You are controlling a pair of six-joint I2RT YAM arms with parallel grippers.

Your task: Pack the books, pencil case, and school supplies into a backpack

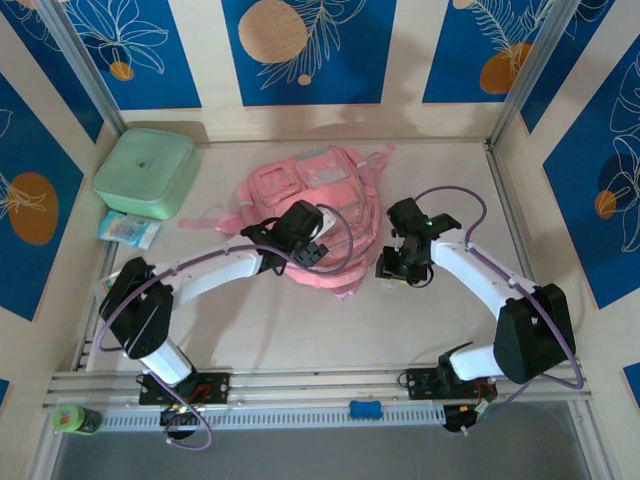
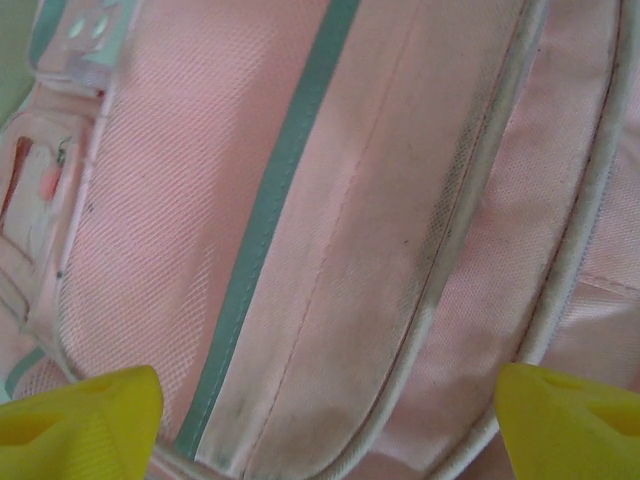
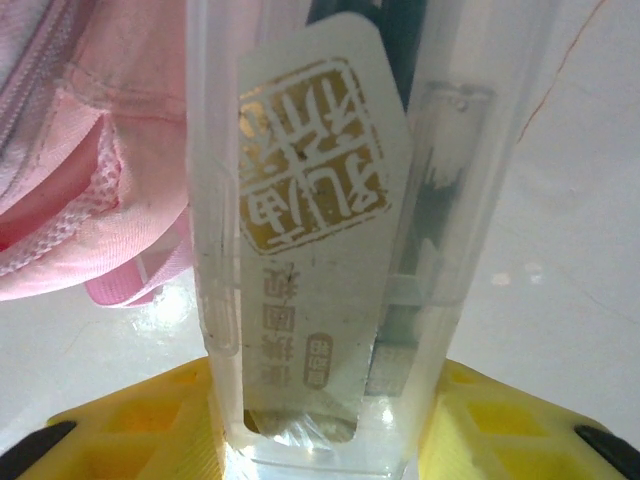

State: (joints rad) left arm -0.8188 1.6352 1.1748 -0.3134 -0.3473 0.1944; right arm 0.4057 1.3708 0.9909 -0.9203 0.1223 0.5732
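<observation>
Stowage of supplies is the current step. My right hand [image 3: 320, 435] is clamped on a clear plastic case [image 3: 320, 200], possibly pens, just beside the backpack [image 1: 320, 200] on the desk [image 1: 300, 335]. My left hand [image 2: 320, 425], fingers apart, sits close over its fabric. Next, I need an opening.

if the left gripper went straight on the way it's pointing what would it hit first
The backpack. The left gripper points at its pink fabric beside the teal stripe, with the jaws wide open and nothing in between. The fabric looks close, though depth is hard to judge.
</observation>
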